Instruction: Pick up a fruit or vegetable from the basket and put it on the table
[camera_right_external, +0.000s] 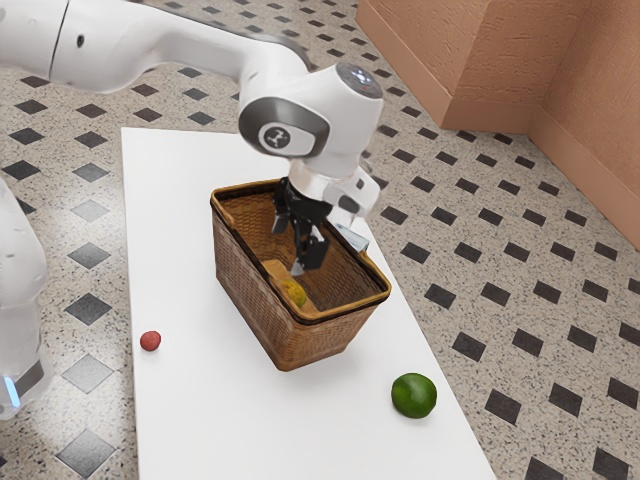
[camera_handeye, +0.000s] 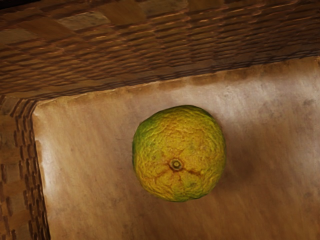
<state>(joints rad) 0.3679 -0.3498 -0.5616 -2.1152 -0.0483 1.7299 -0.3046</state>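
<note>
- Fruit (camera_handeye: 179, 154), yellow-green and round, might roll across the floor of the basket (camera_right_external: 252, 297) if one finger nudges it first.
- The gripper (camera_right_external: 292, 250), fingers spread and pinching nothing, could scrape the basket's wall, since the fruit sits near it.
- Lifting too low could knock the fruit on the basket's rim.
- The fruit lies inside the basket; a red ball (camera_right_external: 150, 341) and a green fruit (camera_right_external: 414, 396) lie outside it.
</note>
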